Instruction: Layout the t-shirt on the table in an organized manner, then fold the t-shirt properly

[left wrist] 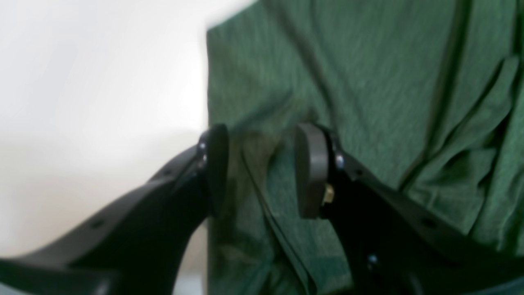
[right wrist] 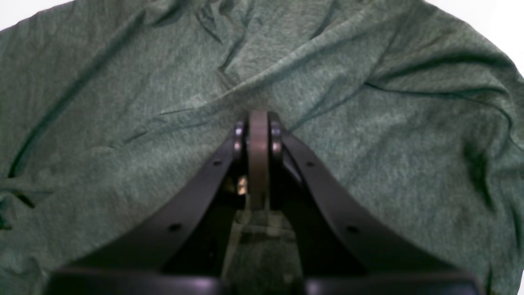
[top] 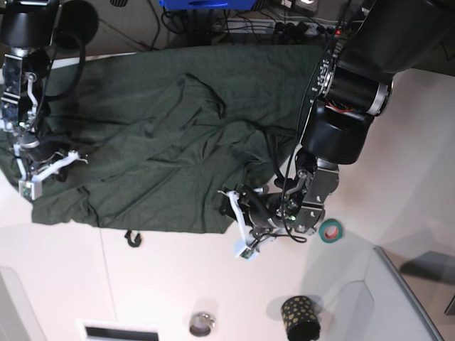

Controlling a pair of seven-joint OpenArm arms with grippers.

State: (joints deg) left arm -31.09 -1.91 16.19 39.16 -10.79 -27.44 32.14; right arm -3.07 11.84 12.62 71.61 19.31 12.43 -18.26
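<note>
Searching for any readable writing is turning up nothing legible; the spotted black cup [top: 300,317] is showing a dot pattern only. Lying spread and rumpled across the far half of the table [top: 178,284] is the dark green t-shirt [top: 163,135], its near hem running just beside the left gripper [top: 238,217]. In the left wrist view that left gripper [left wrist: 262,170] is standing partly parted, its pads straddling the shirt's straight edge with cloth lying between them, not clamped; bare white tabletop is stretching off to one side of that edge. The right gripper [right wrist: 258,135] is sitting pinched fully together, pads meeting, with folds of the t-shirt [right wrist: 163,123] radiating from the tip; whether fabric is caught between them I cannot tell. From the base view the right gripper [top: 32,167] is working at the shirt's far left edge. Only the base view is giving us the open white room nearer the camera, where a roll of teal tape [top: 329,230], a small metal ring [top: 202,324] and the cup are sitting well apart from the cloth.
</note>
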